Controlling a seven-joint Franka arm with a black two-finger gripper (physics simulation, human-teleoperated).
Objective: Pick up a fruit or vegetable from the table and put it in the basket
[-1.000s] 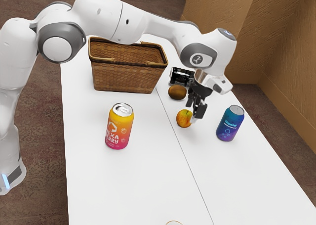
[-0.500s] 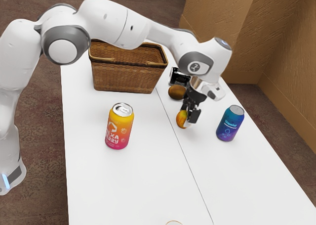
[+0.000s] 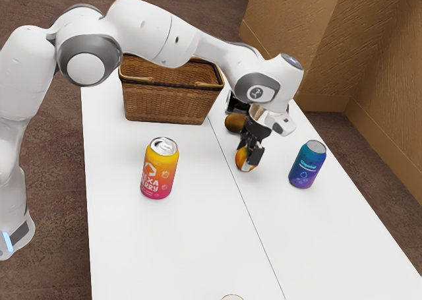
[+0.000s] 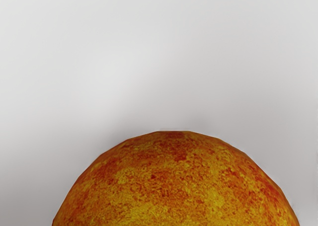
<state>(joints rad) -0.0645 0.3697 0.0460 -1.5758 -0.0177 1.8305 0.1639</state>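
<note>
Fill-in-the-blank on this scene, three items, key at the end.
1. The gripper is at the red-and-yellow fruit, which isn't yet in the wicker ____.
2. The can nearer the exterior view's right shades from blue down to ____.
3. The table is coloured ____.
Missing words: basket; purple; white

A passable gap separates two obstacles, basket (image 3: 168, 102) and orange can (image 3: 159, 171).

Orange can (image 3: 159, 175) and blue can (image 3: 307, 165), both upright
On the exterior view's clock face, the orange can stands toward eight o'clock; the blue can, shading to purple, just past three; a black thing (image 3: 235, 105), partly hidden, at one; a brown wall (image 3: 379, 62) at two; a thin curved rim (image 3: 232, 295) at six.
</note>
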